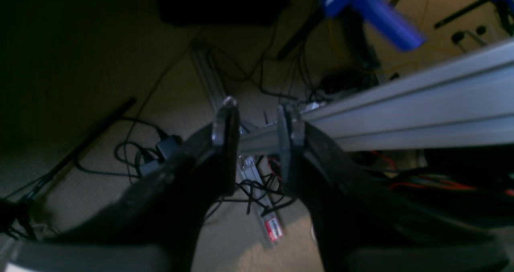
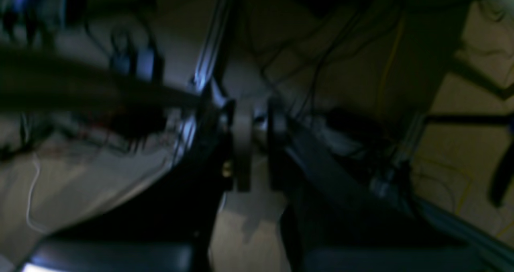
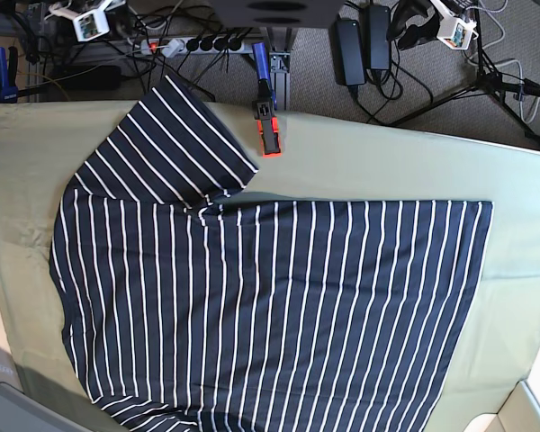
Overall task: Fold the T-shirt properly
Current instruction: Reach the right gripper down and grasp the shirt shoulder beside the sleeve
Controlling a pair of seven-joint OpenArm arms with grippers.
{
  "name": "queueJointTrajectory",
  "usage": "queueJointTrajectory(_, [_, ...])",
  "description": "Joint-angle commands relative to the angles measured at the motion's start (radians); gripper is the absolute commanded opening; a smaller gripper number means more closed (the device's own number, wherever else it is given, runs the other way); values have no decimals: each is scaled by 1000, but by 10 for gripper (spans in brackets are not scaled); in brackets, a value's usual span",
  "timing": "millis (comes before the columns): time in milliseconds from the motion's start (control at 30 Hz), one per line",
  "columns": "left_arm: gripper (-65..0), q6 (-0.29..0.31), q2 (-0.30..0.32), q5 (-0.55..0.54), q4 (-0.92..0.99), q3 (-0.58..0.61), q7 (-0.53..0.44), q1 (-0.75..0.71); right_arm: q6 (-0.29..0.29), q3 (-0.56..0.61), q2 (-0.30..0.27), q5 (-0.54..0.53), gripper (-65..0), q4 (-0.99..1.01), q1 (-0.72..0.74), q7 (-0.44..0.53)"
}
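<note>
The T-shirt [image 3: 270, 306], dark navy with thin white stripes, lies spread flat on the table in the base view, its hem at the right. One sleeve [image 3: 171, 144] sticks out toward the back left. My left gripper shows at the top right of the base view. In the left wrist view my left gripper [image 1: 257, 123] hangs off the table, pointing at the floor, jaws apart and empty. In the right wrist view my right gripper [image 2: 259, 143] is dim and blurred, also over the floor, with a narrow gap between its fingers and nothing in it.
An olive-green cloth [image 3: 387, 162] covers the table under the shirt. A blue and orange clamp [image 3: 266, 126] grips the back edge, another [image 3: 0, 76] the back left. An aluminium rail [image 1: 421, 107] runs beside the left gripper. Cables [image 1: 132, 159] lie on the floor.
</note>
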State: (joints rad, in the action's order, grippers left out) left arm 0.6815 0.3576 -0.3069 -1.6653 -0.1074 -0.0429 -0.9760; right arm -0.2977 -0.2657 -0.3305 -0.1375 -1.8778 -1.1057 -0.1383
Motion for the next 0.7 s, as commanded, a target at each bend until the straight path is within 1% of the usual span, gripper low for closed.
queueJointTrajectory(0, [-456,17,8,-13,-32,-16,-19,-24,-21,-23,-8,-23,-584,-30,-19,-2])
queueJointTrajectory(67, [-456,17,8,-13,-66,-34,-11,-37,-21,-58,-7,-60,-584,-68,-19,-35])
queueJointTrajectory(133, [-456,17,8,-13,-90,-55,12,-43,-20,-96,-7,-103,-552,-107,-19,-64])
queueJointTrajectory(167, [-456,17,8,-15,-97,-65,28,-43,-20,-117,-7,-127,-518,-124,-19,-69])
queueJointTrajectory(267, [-456,17,8,-40,-98,-92,53,-44,-19,-187,-7,-225,-385,-169,-15,-69])
queueJointTrajectory(300, [-456,17,8,-51,-98,-97,60,-43,-11,-213,-7,-268,-353,-178,-8,-69])
queueJointTrajectory(333, [-456,17,8,-61,-98,-99,63,-43,-2,-238,-7,-311,-336,-180,5,-72])
queueJointTrajectory(400, [-456,17,8,-73,-98,-99,63,-43,14,-281,-7,-367,-336,-179,43,-96])
queueJointTrajectory(467, [-456,17,8,-76,-98,-99,63,-43,15,-301,-6,-385,-335,-173,82,-114])
queueJointTrajectory(533, [-456,17,8,-76,-98,-99,63,-43,15,-301,-1,-393,-336,-154,117,-119])
queueJointTrajectory(667, [-456,17,8,-77,-98,-99,64,-43,14,-286,11,-449,-335,-63,190,-133])
